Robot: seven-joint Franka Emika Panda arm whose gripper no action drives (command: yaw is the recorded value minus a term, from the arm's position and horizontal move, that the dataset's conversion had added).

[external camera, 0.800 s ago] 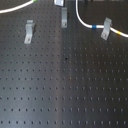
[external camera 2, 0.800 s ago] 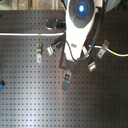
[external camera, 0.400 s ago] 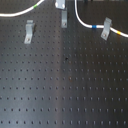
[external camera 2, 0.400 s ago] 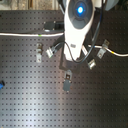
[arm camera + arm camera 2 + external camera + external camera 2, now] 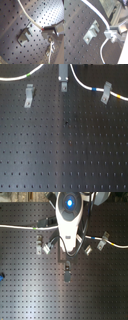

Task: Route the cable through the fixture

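The cable [image 5: 30, 18] was pinched in the tool [image 5: 47, 30], held just above a bracket [image 5: 25, 36] bolted to the perforated desk [image 5: 65, 159].

White cable [image 5: 101, 18] beside metal fixture [image 5: 91, 33], near end effector [image 5: 114, 33].

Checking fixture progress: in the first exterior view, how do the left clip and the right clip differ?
The left clip stands clear of the cable, which runs above it; the right clip has the cable running at it, between blue and yellow bands. Both are small grey metal brackets, tilted, on the perforated board.
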